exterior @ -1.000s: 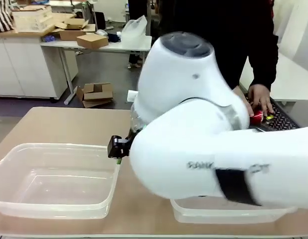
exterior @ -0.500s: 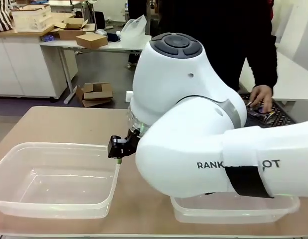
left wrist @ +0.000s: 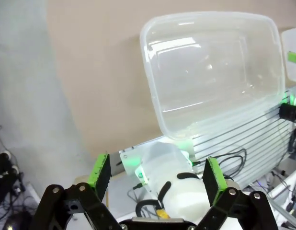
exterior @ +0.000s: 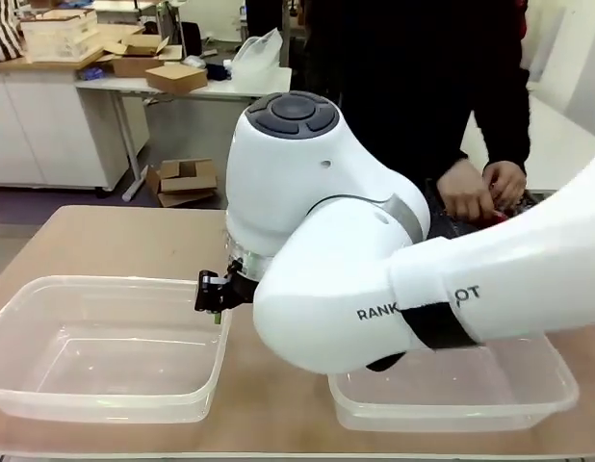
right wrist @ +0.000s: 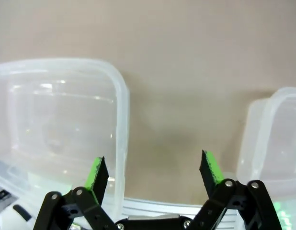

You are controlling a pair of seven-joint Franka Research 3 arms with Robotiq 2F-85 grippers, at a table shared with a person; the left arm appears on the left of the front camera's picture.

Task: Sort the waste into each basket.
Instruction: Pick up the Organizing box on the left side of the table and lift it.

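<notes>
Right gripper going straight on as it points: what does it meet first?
Likely the bare tabletop between two clear tubs. The open right gripper has one finger lined up close to one tub's rim, so it might clip that first; depth is unclear.

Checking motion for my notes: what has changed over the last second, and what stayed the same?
The right arm swung toward the robot's left, uncovering more of the right tub. The right gripper drifted the same way, fingers open and empty. The person's hands are now both at the far right, where one was before. Nothing was taken or let go. The left tub and right tub stayed put.
</notes>
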